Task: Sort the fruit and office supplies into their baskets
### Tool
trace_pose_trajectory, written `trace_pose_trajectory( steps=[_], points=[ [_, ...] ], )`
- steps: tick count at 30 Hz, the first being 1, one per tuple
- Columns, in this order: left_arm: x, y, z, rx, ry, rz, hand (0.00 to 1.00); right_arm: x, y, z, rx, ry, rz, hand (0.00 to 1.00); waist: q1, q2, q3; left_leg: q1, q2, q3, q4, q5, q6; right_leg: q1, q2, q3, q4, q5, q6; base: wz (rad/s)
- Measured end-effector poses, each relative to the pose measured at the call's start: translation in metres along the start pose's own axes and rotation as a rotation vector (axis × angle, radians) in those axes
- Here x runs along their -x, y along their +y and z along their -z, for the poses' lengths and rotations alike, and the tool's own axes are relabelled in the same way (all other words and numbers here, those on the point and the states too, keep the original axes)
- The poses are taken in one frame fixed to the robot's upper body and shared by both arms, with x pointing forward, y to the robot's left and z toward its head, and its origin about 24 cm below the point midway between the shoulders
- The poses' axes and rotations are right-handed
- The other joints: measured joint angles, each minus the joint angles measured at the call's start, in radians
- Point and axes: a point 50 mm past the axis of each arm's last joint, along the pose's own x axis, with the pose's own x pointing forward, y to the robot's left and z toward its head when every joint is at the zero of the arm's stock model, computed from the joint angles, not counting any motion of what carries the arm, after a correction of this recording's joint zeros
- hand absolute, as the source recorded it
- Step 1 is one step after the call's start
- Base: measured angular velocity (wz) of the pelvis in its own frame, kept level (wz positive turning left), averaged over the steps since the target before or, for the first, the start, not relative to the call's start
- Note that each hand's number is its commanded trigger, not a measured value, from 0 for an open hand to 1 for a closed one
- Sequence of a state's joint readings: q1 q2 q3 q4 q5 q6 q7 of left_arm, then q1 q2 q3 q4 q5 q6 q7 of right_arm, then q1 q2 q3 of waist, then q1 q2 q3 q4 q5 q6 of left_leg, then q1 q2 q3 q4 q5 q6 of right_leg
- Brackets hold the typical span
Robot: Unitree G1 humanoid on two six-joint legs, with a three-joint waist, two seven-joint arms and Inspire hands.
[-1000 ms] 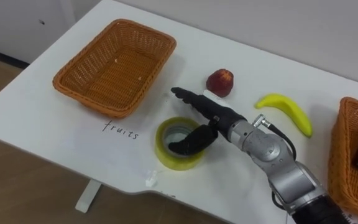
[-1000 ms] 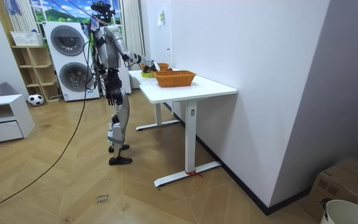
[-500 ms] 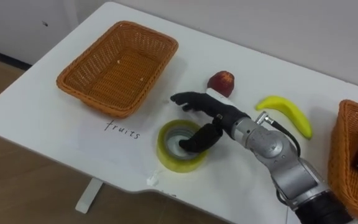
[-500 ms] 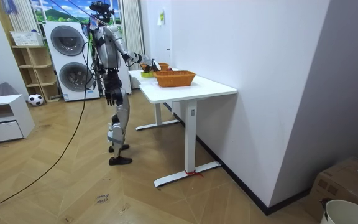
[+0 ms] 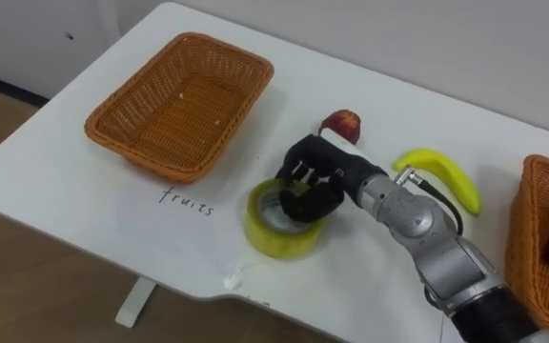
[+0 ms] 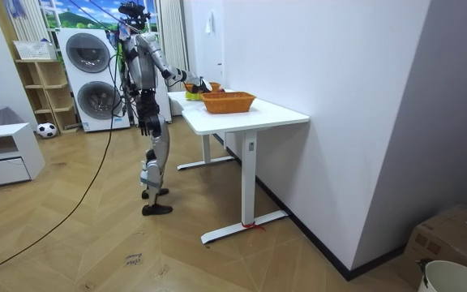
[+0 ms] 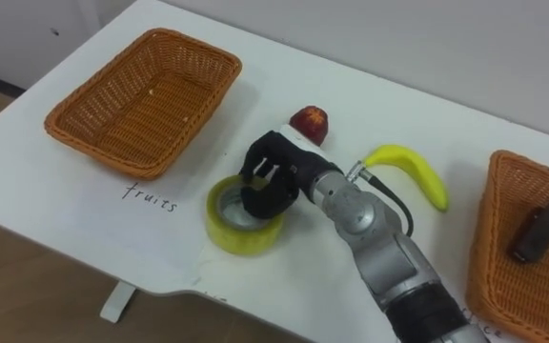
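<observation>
A yellow tape roll [image 5: 279, 239] lies flat on the white table [image 5: 84, 191], near its front edge. My right hand [image 5: 313, 181] is curled over the roll's far rim, thumb inside the hole and fingers down the outside, closing on it. Just beyond the hand sits a red apple [image 5: 343, 124], with a yellow banana [image 5: 441, 173] to its right. An empty wicker basket [image 5: 141, 148] stands at the back left, with "fruits" handwritten [image 5: 184, 200] on the table in front of it. At the right edge a second wicker basket [image 7: 489, 238] holds a dark oblong object [image 7: 538, 227].
The table's front edge runs close below the tape roll, with wooden floor beyond it. A white wall backs the table. In the room view I stand at the table's [image 6: 250, 113] far end, close to stacked washing machines [image 6: 92, 77].
My right hand's fingers, straight a second ago, have curled down over the tape roll's far rim, the thumb staying inside the hole. The roll has shifted slightly toward the hand; the fruit and the baskets have stayed put.
</observation>
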State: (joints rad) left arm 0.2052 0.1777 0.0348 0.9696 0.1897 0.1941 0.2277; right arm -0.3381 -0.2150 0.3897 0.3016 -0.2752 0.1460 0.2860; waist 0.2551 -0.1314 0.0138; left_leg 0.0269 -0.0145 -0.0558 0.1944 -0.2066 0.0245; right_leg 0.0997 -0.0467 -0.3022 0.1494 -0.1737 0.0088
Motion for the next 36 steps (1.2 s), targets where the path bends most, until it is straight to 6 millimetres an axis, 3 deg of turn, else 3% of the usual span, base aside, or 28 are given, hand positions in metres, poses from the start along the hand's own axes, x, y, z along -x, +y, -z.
trace_pose_trajectory(
  steps=[19, 25, 36],
  points=[
    [0.0, -0.004, -0.011, 0.019, -0.042, 0.016, 0.0, 0.004, -0.008, -0.001, 0.008, -0.003, -0.004, 1.0, -0.003, 0.004, -0.0017, 0.003, -0.001, 0.013, 0.004, 0.0, 0.0, 0.004, -0.002, 0.005, 0.0, 0.0, 0.0, -0.01],
    [0.0, -0.006, -0.006, 0.017, -0.027, 0.017, 0.0, 0.013, -0.01, -0.002, 0.062, -0.009, 0.007, 1.0, -0.024, 0.004, -0.0017, 0.002, 0.001, 0.014, 0.004, 0.0, 0.0, 0.002, -0.002, 0.009, 0.0, 0.0, 0.0, -0.01],
    [0.001, -0.009, -0.009, 0.035, -0.055, 0.024, 0.0, 0.025, -0.04, -0.01, 0.074, -0.048, 0.127, 1.0, -0.07, 0.013, -0.0035, 0.022, 0.002, 0.049, -0.007, 0.0, 0.0, 0.003, 0.001, 0.057, 0.001, 0.0, 0.0, -0.09]
  ],
)
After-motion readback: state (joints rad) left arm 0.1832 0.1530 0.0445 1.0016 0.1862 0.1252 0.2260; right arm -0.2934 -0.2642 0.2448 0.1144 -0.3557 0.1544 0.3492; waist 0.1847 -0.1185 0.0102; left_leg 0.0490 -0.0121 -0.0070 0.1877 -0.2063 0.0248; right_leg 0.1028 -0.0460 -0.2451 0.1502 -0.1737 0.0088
